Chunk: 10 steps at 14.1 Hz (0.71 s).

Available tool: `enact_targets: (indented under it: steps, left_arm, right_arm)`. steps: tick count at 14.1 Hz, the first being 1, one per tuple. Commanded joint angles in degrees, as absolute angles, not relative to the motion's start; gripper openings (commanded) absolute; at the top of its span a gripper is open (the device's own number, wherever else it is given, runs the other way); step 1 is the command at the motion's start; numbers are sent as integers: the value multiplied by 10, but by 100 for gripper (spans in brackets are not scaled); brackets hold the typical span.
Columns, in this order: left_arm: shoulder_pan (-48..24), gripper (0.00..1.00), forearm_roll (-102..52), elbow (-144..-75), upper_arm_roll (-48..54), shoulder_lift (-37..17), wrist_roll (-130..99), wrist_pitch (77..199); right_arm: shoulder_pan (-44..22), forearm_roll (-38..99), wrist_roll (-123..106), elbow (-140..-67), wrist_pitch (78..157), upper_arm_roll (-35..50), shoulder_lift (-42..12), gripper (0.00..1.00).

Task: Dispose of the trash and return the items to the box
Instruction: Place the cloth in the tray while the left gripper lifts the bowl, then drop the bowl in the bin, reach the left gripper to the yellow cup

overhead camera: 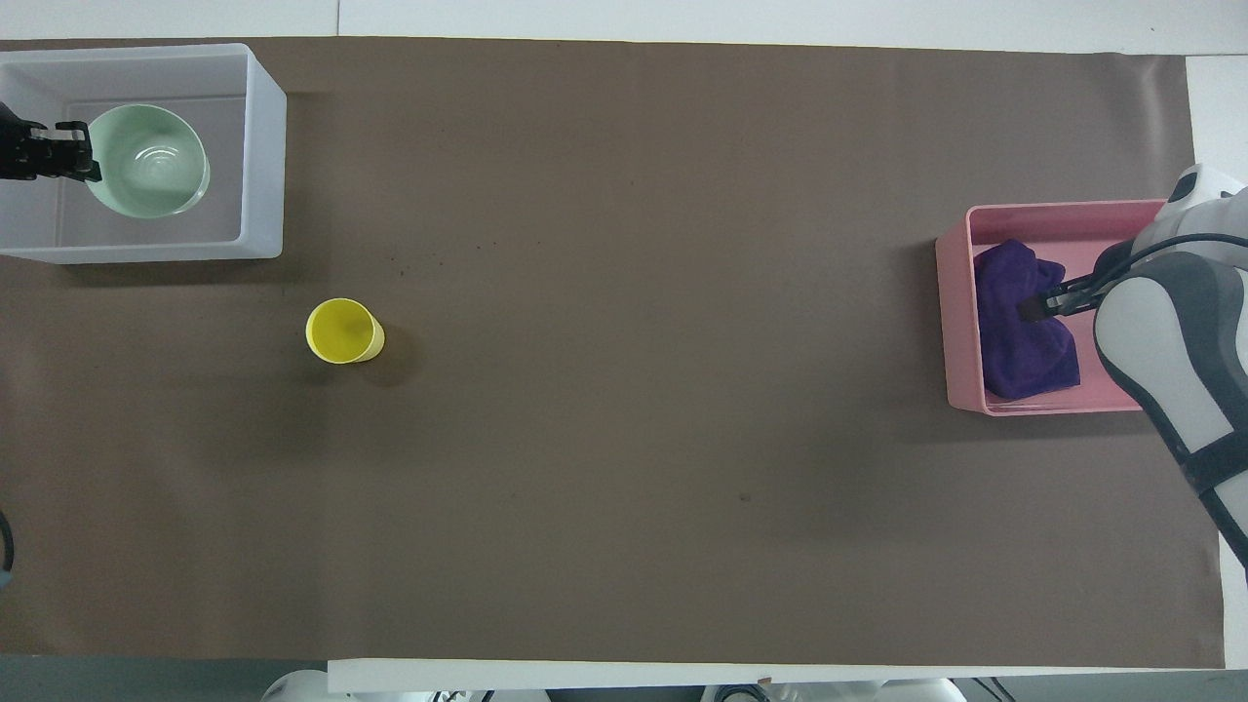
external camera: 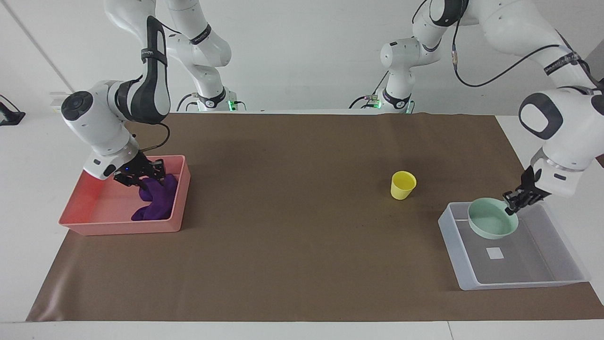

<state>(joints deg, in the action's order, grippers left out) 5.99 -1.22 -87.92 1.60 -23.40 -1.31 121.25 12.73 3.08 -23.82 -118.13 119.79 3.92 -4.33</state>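
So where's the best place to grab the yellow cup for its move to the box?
Probably the rim, from straight above. The yellow cup stands upright with its mouth open and nothing close beside it, so one finger could drop inside and one outside the thin wall.
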Motion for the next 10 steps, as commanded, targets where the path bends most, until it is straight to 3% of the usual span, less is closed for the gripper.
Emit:
enact_targets:
  steps: [1,2,3,4,5,7,10]
  left_arm:
    - [65,0,-23,-845,17,-309,-18,1289]
    - [66,0,-21,-855,17,-318,-20,1314]
    - [68,8,-18,-871,16,-318,-20,1330]
    - [69,62,-19,-868,16,-317,-20,1323]
    - [66,99,-19,-862,16,-314,-22,1293]
    - [64,100,-19,-829,8,-289,-22,1198]
    - [57,100,-17,-863,11,-182,-23,1093]
  right_arm:
    - [96,31,-166,-1142,1145,43,-37,83]
    - [82,31,-133,-1123,1123,44,-37,83]
    - [68,31,-114,-1105,1103,43,-37,83]
    - [56,31,-97,-1086,1079,43,-36,84]
    - [52,31,-84,-1064,1054,43,-35,84]
    - [53,29,-82,-1014,989,43,-33,84]
    - [55,28,-82,-961,906,40,-14,86]
